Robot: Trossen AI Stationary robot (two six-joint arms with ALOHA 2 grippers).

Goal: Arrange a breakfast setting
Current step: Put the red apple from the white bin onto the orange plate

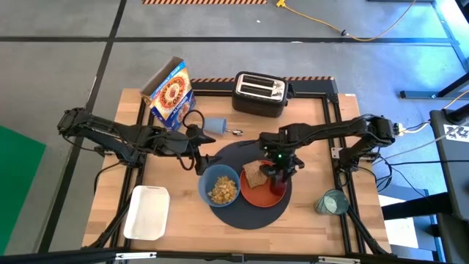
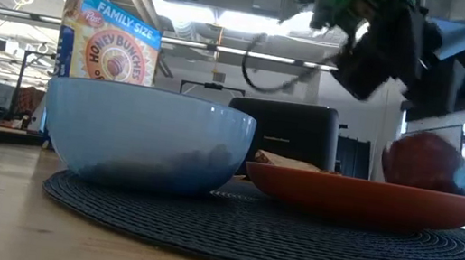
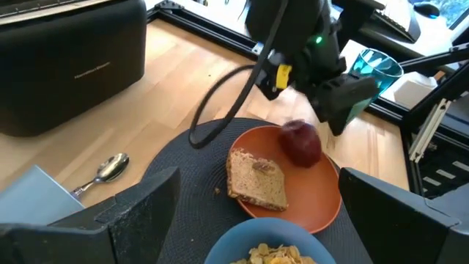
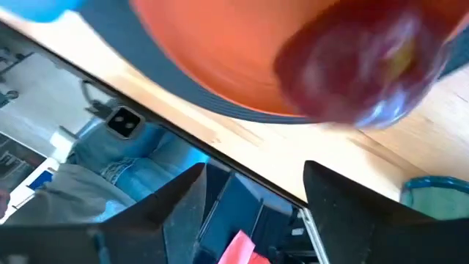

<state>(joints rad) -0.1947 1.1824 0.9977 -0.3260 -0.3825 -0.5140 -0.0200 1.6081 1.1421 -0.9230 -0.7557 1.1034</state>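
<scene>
The dark round placemat point(image 1: 253, 213) carries the blue bowl point(image 1: 219, 186), which holds cereal, and the orange plate point(image 1: 258, 194). The brown toast slice point(image 3: 256, 180) and the small red fruit point(image 3: 300, 142) lie on the plate. My right gripper point(image 2: 377, 73) hangs open just above the fruit and is clear of it; the fruit also shows in the right wrist view point(image 4: 359, 70). My left gripper point(image 1: 202, 158) is open and empty at the mat's far left edge. The metal spoon point(image 3: 106, 172) lies on the wood beyond the mat. The teal glass point(image 1: 331, 202) stands to the right of the mat.
The black toaster point(image 1: 259, 93) stands at the far edge, with a cereal box point(image 1: 170, 92) to its left. A small light-blue object point(image 1: 214, 125) lies near the spoon. The white tray point(image 1: 146, 213) sits at the near left.
</scene>
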